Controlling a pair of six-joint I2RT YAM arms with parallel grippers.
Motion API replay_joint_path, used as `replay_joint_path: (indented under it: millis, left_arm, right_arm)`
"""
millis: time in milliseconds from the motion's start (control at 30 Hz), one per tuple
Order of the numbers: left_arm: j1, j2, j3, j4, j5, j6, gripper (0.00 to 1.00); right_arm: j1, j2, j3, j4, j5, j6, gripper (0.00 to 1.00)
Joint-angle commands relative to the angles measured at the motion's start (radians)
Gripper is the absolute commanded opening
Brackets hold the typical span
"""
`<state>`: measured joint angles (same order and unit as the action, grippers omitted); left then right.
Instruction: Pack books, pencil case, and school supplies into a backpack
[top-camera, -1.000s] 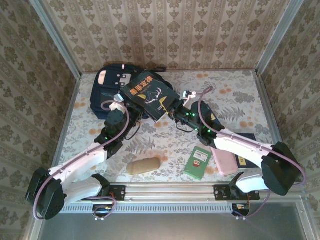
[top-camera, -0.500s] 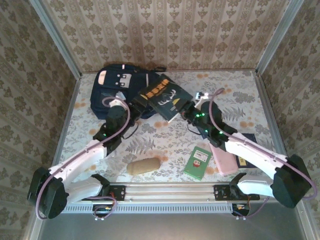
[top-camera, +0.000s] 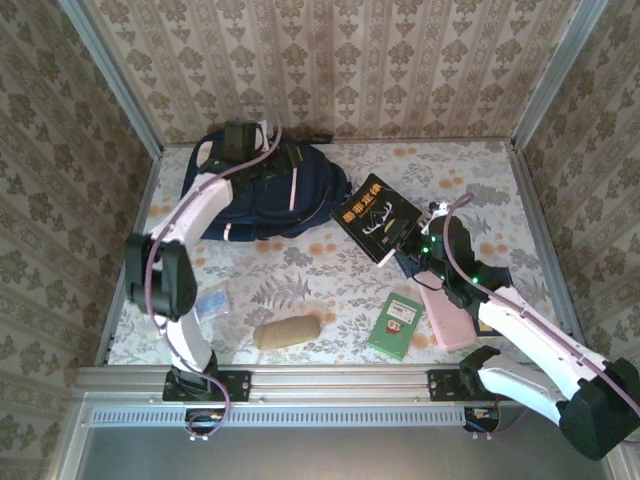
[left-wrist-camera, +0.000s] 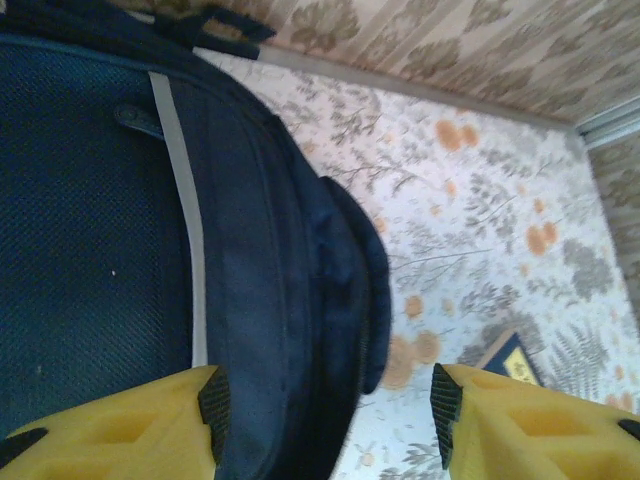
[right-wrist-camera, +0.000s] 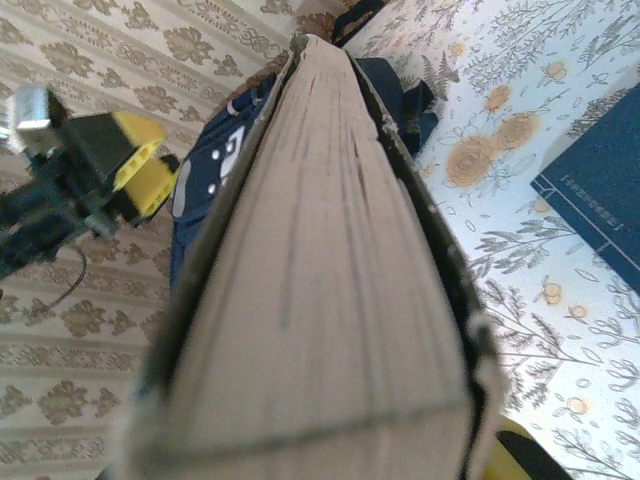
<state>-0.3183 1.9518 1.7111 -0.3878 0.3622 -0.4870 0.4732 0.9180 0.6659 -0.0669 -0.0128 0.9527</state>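
over the backpack (top-camera: 262, 192) our left hand (left-wrist-camera: 327, 402) is spread; our right hand (top-camera: 410, 243) pinches the black book (top-camera: 376, 216); green book (top-camera: 396, 325) also not yet packed.

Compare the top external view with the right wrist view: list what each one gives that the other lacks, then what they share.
Top external: the cover of the black book, white antlers on it, the green book, a pink case, a tan pouch and a small blue-and-white packet.
Right wrist: that book's pale page edge end-on, and the yellow fingers of the left end effector.
Shared: the black book, the backpack, the left end effector at it, the floral table.
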Motion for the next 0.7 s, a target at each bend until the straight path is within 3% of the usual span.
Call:
replay_joint_path:
  millis: [0,133,300,467,667]
  left_arm:
    - [0.028,0.105,0.160,-0.156,0.077,0.105,0.57]
    - [0.040,0.231,0.268,-0.160,0.128,0.082,0.55]
    - [0.053,0.326,0.282,-0.096,0.195,0.024,0.49]
    - [0.050,0.351,0.239,-0.027,0.234,-0.016,0.46]
    - [0.030,0.358,0.226,0.009,0.252,-0.014,0.33]
  right_arm:
    - [-0.010,-0.075,0.006,-0.007,-0.018,-0.077,0.00]
    - [-0.022,-0.123,0.008,-0.062,-0.017,-0.102,0.00]
    - [-0.050,-0.167,0.002,-0.097,-0.030,-0.115,0.00]
    - [-0.077,-0.171,0.000,-0.098,-0.056,-0.118,0.00]
    - [-0.092,-0.141,-0.017,-0.063,-0.091,-0.102,0.00]
